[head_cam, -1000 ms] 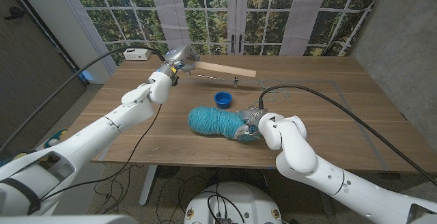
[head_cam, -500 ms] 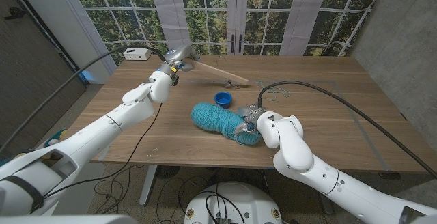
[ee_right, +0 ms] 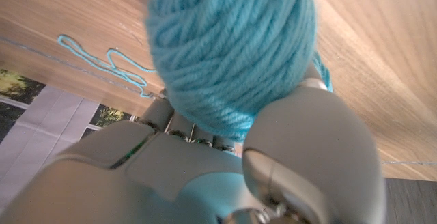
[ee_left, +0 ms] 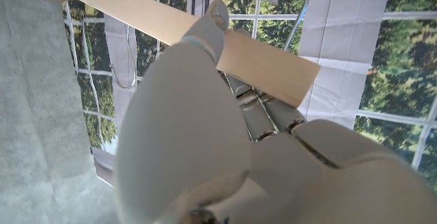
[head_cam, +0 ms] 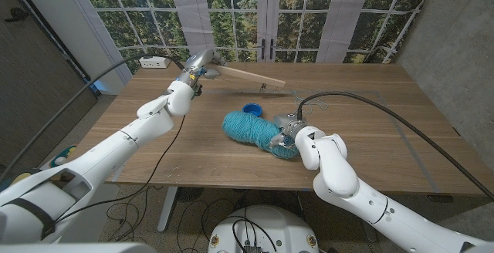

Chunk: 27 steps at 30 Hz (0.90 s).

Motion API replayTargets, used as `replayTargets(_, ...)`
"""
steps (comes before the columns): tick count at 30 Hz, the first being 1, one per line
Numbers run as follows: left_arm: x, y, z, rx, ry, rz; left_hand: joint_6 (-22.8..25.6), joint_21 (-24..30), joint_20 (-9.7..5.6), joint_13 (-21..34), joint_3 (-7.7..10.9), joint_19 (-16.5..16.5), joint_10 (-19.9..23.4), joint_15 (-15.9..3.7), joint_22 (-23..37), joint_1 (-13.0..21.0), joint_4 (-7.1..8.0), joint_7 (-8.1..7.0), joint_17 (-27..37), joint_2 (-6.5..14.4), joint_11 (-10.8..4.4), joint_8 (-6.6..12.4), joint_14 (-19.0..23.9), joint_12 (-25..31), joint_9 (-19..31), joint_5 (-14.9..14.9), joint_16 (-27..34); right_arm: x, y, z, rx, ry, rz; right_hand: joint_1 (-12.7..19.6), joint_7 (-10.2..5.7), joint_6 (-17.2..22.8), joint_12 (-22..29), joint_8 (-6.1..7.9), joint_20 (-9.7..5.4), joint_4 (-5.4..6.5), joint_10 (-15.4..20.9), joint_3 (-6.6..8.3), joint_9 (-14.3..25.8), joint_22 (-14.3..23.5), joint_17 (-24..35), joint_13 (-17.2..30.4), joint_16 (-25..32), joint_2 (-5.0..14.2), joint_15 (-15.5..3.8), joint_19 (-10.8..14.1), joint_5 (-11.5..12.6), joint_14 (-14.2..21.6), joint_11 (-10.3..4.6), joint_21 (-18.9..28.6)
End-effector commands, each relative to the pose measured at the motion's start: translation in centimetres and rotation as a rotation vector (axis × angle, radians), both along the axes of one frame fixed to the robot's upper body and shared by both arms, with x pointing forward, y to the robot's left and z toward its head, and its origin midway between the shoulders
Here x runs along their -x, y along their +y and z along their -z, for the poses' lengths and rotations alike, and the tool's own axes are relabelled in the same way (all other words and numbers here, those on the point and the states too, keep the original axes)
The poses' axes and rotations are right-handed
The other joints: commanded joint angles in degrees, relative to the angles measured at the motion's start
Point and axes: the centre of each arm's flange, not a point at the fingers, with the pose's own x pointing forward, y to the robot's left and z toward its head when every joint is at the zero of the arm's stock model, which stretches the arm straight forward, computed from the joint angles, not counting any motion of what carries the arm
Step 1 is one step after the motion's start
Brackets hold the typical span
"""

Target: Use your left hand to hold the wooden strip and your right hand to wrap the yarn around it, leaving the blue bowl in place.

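Wooden table (head_cam: 370, 129): left hand (head_cam: 199, 62) gripping wooden strip (head_cam: 251, 74), right hand (head_cam: 287, 139) clutching yarn (head_cam: 251, 127).

Teal yarn (head_cam: 256, 128), blue bowl (head_cam: 252, 108), pale wooden strip (head_cam: 245, 74) with metal hooks

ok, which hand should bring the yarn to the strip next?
Right. The right hand already grips the yarn skein near the blue bowl, while the left hand holds the wooden strip raised above the table's far side, so it is occupied.

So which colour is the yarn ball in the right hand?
Turquoise blue; the yarn ball shows best in the right wrist view, gripped by the right hand.
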Motion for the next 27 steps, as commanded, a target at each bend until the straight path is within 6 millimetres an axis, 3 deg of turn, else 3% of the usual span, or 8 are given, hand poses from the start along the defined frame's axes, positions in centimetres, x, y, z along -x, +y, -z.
replayTargets(1, -0.9, 2.3, 0.4, 0.278, 0.082, 0.227, 3.3, 0.7, -7.13, 0.3, 0.97, 1.2, -0.1, -0.34, 0.4, 4.1, 0.62, 3.68, 0.3, 4.6, 0.16, 0.00, 0.8, -0.2, 0.6, 0.2, 0.2, 0.7, -0.9, -1.7, -0.024, -0.109, 0.024, 11.2, -8.60, 9.3, 0.6, -0.34, -0.11, 6.21, 5.5, 5.88, 0.2, 0.1, 0.6, 0.5, 0.1, 10.71, -10.70, -0.5, 0.0, 4.1, -5.86, 0.3)
replayTargets(27, 0.0, 4.3, -0.2, 0.274, 0.141, 0.224, 3.7, 2.0, -7.19, 0.5, 1.34, 1.5, 0.4, -0.17, 0.4, 4.2, 0.59, 3.91, 1.0, 4.4, 0.20, -0.43, 1.1, -1.1, 0.4, 0.2, -0.1, 3.6, -5.7, -5.9, -0.207, -0.535, 0.053, 12.1, -10.15, 12.3, 4.2, -0.65, -1.85, 6.74, 7.0, 4.98, 1.1, 0.3, 5.0, 3.7, 1.7, 10.02, -11.53, -2.0, 0.6, 5.8, -7.88, 1.4)
